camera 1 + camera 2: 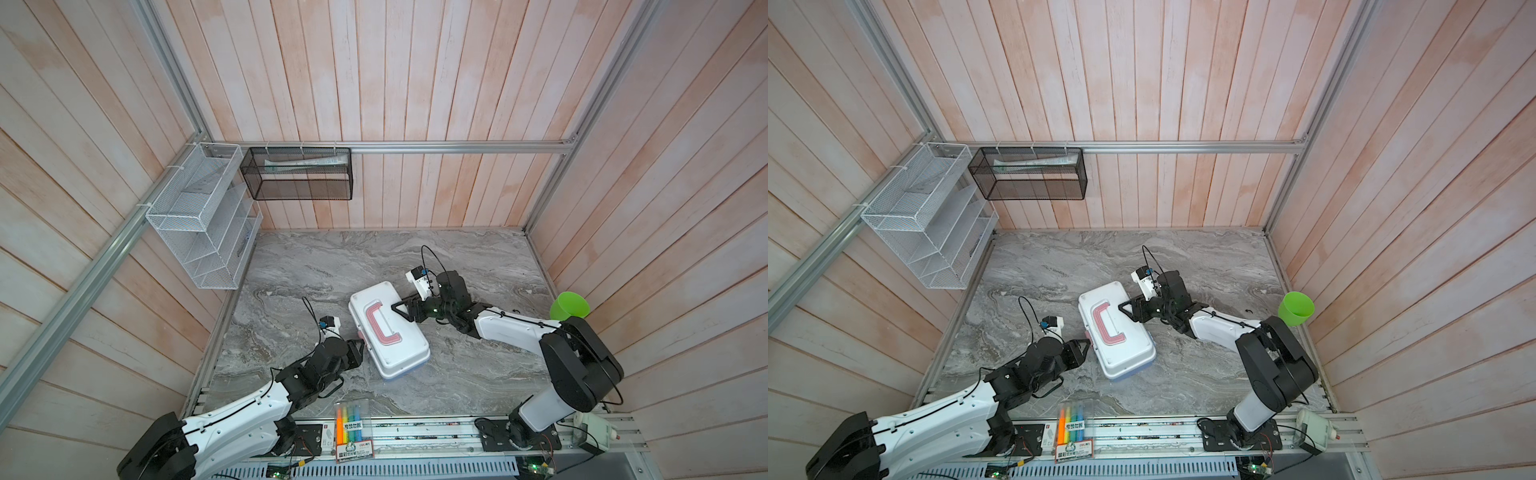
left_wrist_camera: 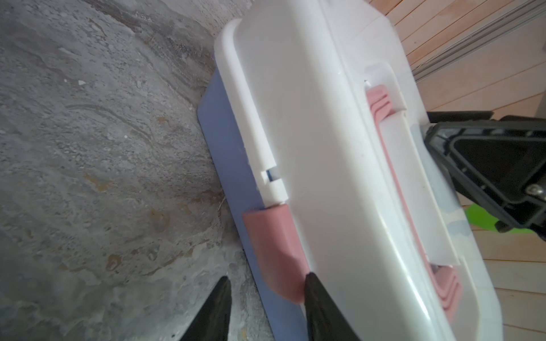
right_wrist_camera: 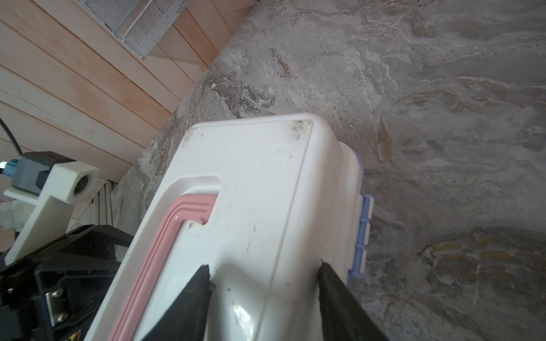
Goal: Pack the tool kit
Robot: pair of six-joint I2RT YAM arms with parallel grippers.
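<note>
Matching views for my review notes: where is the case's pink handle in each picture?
Both top views: pink handle on the white lid, mid-picture.
Left wrist: handle across the lid, beyond the pink latch.
Right wrist: handle on the lid, opposite the blue hinges.
Shared landmark: the lid.

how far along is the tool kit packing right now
Done: the lid is down on the blue base, and no loose tools show on the table. In hand: the right gripper braces the lid's hinge side, jaws apart; the left gripper, open, touches the pink latch. Left: I cannot tell if the latch is snapped; then both let go.
</note>
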